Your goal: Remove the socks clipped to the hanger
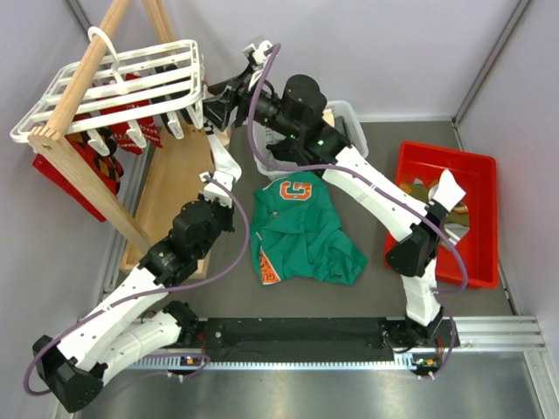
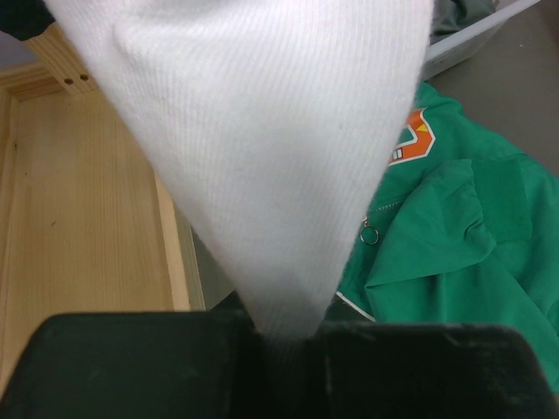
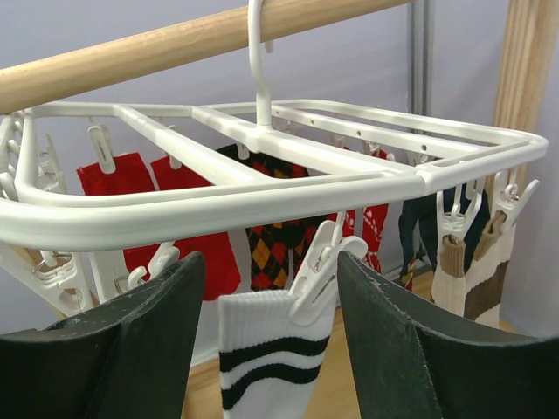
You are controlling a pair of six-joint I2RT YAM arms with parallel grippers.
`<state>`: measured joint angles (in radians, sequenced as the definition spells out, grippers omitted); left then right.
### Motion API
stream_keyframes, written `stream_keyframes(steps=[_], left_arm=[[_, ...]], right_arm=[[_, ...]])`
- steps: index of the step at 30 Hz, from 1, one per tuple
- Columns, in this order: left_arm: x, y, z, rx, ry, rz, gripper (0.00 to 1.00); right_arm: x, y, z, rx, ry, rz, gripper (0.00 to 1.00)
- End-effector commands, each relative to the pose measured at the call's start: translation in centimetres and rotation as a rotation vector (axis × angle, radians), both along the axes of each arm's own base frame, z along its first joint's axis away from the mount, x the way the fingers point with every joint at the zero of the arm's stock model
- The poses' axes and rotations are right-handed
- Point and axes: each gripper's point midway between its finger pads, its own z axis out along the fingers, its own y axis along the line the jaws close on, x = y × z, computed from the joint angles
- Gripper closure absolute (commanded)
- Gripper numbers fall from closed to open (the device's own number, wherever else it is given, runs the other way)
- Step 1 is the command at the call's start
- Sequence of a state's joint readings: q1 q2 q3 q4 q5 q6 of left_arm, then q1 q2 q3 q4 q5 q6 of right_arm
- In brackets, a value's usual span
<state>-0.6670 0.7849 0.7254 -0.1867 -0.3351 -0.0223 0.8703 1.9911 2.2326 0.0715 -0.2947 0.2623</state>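
1. While several socks (image 3: 201,253) hang clipped under the slatted white plastic hanger (image 3: 218,205), the job looks far from finished.
2. Left gripper (image 2: 279,336) is clamped on the narrow end of a ribbed white sock (image 2: 262,131).
3. Right gripper (image 3: 269,297) stands parted either side of a white clip (image 3: 319,271) on a black-banded cuff (image 3: 262,349).

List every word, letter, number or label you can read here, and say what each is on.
"G": orange block letter on the green shirt.
Orange tag at the shirt's hem: too small to read.
Hanger, white sock: no text.
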Motion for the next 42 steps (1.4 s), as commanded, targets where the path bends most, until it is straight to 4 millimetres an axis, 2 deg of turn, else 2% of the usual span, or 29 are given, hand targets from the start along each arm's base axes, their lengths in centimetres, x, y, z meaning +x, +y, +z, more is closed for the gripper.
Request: stream_keyframes(steps=[1, 4, 6, 9, 10, 12, 19, 26, 32, 42], left_arm=[[0.5, 0.0, 1.3, -0.006, -0.037, 0.014, 1.00], [0.5, 0.0, 1.4, -0.009, -0.037, 0.014, 1.00], [0.5, 0.0, 1.4, -0.008, -0.039, 0.012, 1.00], [0.5, -0.1, 1.7, -0.015, -0.044, 0.010, 1.00], [0.6, -0.1, 1.6, -0.013, -0.042, 0.010, 1.00], [0.6, -0.2, 1.9, -0.015, -0.044, 0.011, 1.00], [0.8, -0.3, 1.9, -0.013, -0.037, 0.012, 1.00], [1.1, -0.6, 2.3, -0.022, -0.043, 0.008, 1.00], [1.7, -0.9, 2.9, -0.028, -0.061, 0.014, 1.00], [1.7, -1.3, 2.5, -0.027, -0.057, -0.001, 1.00]], right_arm=[[-3.0, -0.7, 3.3, 0.065, -0.035, 0.050, 0.38], [-2.7, -0.5, 3.1, 0.055, -0.039, 0.001, 0.38], [-1.4, -0.7, 2.8, 0.036, -0.026, -0.075, 0.37], [-0.2, -1.0, 2.6, 0.017, -0.026, -0.185, 0.37], [-0.2, -0.8, 1.8, -0.012, -0.020, -0.211, 0.36], [0.6, -1.4, 1.7, -0.032, -0.034, -0.306, 0.36], [1.5, -1.9, 1.8, -0.045, -0.055, -0.424, 0.34], [1.6, -1.3, 2.0, -0.031, -0.058, -0.423, 0.34], [1.6, -0.7, 1.3, -0.048, -0.062, -0.410, 0.34], [1.3, 0.1, 0.7, -0.062, -0.072, -0.371, 0.35]])
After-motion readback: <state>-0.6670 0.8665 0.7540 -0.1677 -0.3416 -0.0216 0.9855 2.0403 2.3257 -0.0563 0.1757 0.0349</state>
